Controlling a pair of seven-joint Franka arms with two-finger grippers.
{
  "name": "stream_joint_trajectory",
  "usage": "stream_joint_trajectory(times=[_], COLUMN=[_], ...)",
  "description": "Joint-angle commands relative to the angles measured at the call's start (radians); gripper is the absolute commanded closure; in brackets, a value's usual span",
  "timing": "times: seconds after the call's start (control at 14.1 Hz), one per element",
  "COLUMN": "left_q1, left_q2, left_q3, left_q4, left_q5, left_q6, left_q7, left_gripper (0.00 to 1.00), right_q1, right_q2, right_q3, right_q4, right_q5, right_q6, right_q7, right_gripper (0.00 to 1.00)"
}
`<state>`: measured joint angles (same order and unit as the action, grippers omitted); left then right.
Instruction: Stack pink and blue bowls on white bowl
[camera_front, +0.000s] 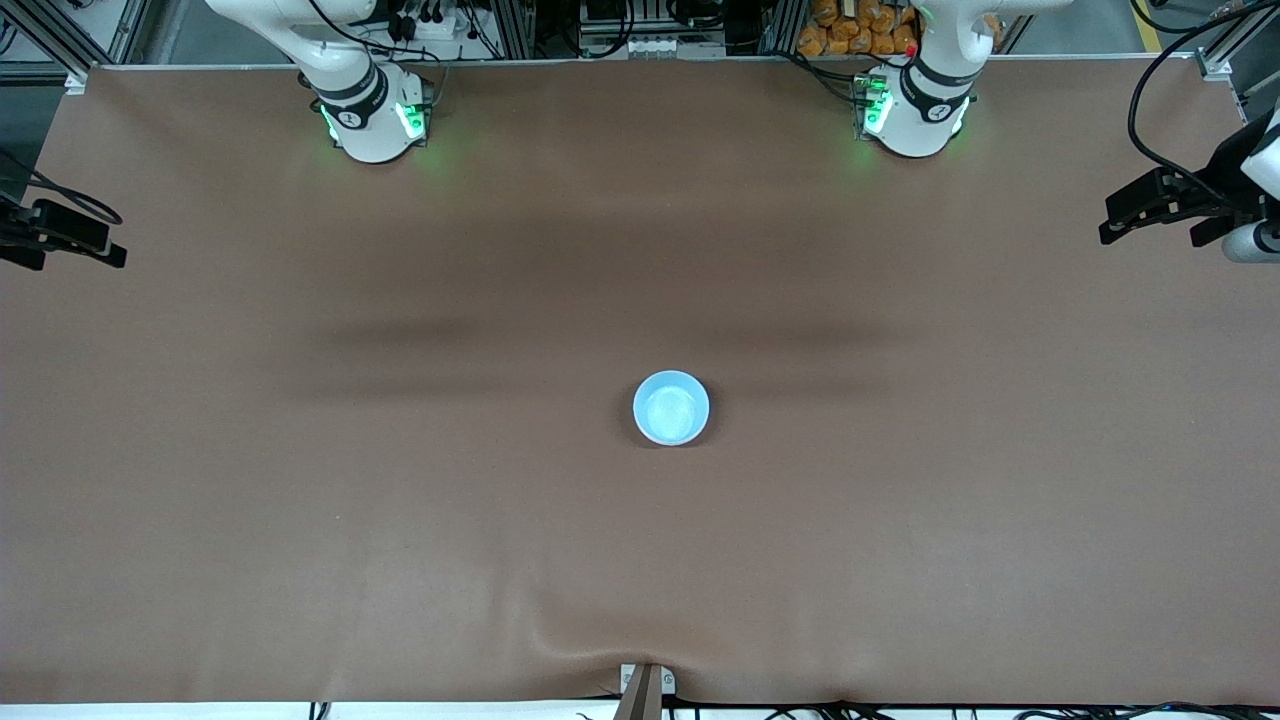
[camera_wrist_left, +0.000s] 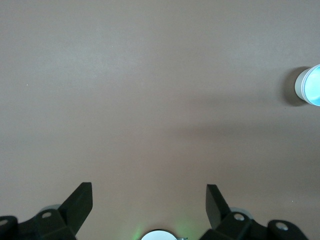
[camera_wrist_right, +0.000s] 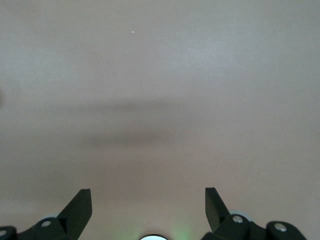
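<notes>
The light blue bowl stands upright near the middle of the table. It also shows in the left wrist view, where a pale whitish wall shows under its blue rim. No pink bowl and no separate white bowl is in view. My left gripper is open and empty, held high over bare table at the left arm's end. My right gripper is open and empty, held high over bare table at the right arm's end. Both are well away from the bowl.
The brown table cover has a wrinkle near its front edge, by a small clamp. The two arm bases stand along the back edge.
</notes>
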<state>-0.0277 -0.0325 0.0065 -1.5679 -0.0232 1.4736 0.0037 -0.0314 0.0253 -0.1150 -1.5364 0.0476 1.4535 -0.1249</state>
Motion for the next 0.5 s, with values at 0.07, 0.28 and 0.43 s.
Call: stream_joint_trajectory(times=[0.07, 0.28, 0.43], left_q1=[0.000, 0.000, 0.000], left_q2=[0.003, 0.005, 0.005], left_q3=[-0.002, -0.002, -0.002], left_q4=[0.015, 0.015, 0.015], left_q5=[-0.007, -0.007, -0.007], left_q6=[0.001, -0.001, -0.001], left_q7=[0.010, 0.007, 0.009], left_gripper=[0.00, 0.00, 0.00], right_q1=[0.007, 0.008, 0.005], right_q2=[-0.011, -0.010, -0.007], right_q3=[0.001, 0.003, 0.003], right_q4=[0.002, 0.002, 0.002], right_q5=[-0.038, -0.040, -0.041], right_q6=[-0.018, -0.009, 0.002], right_q7=[0.030, 0.030, 0.030], right_gripper=[0.00, 0.00, 0.00])
